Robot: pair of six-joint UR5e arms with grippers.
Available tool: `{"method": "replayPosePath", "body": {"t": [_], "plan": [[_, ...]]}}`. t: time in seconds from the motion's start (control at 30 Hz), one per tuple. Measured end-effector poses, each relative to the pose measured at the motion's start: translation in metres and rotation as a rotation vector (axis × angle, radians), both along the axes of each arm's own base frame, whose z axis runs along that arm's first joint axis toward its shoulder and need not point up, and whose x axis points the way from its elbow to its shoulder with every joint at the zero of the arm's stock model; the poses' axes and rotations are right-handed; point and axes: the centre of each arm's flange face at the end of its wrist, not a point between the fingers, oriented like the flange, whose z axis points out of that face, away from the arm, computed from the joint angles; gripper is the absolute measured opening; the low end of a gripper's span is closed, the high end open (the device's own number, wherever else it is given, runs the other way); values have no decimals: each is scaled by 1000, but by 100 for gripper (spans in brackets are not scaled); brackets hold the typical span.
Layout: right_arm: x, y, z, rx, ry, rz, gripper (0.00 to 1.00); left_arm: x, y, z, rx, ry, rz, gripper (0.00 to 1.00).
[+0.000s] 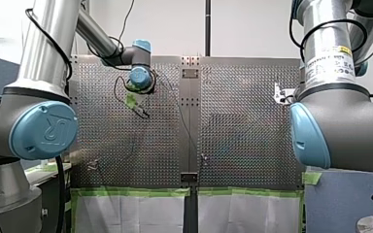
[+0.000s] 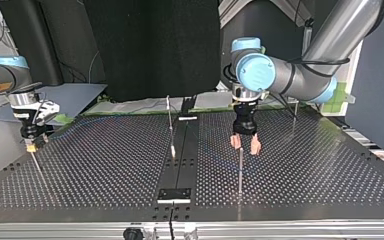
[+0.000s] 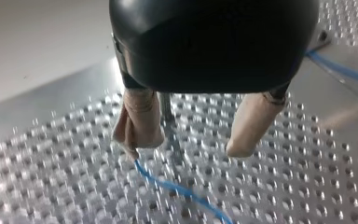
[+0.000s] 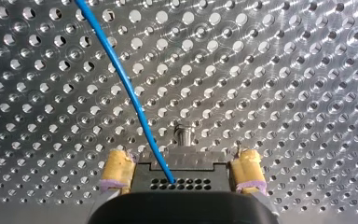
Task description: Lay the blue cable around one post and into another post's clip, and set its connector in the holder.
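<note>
The blue cable [image 4: 126, 84] runs ahead over the perforated table from a black connector block [image 4: 182, 169]. That block sits between the yellow pads [image 4: 116, 170] of my right gripper [image 4: 182, 179], whose jaws are closed on it. In the top view my right gripper [image 2: 30, 146] is low at the table's left edge. My left gripper [image 3: 186, 147] is open, its beige pads either side of a thin post [image 3: 168, 116]. The cable [image 3: 177, 189] passes just under one pad. In the top view my left gripper [image 2: 245, 144] hangs behind a post [image 2: 240, 167].
Another stretch of blue cable [image 3: 340, 69] crosses the plate beyond my left gripper. A small post head [image 4: 182, 134] stands ahead of my right gripper. More posts [image 2: 169, 117] [image 2: 295, 112] rise at the table's far side. A black plate [image 2: 175, 195] lies on the middle seam.
</note>
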Motion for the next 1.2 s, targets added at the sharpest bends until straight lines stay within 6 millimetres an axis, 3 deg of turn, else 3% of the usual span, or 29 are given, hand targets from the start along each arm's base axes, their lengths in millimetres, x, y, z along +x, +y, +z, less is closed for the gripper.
{"method": "replayPosePath", "body": {"t": [0.23, 0.57, 0.83, 1.2], "plan": [[0, 0, 0, 2, 0, 0, 100, -25, -1, 23, 64, 0, -6, 100], [0, 0, 0, 4, -1, 0, 100, -50, 13, 55, 144, 6, 57, 100], [0, 0, 0, 4, -2, 1, 100, -54, 25, 72, 217, 31, 120, 100], [0, 0, 0, 2, -1, 2, 100, -59, 20, 92, 324, 71, 114, 100]]}}
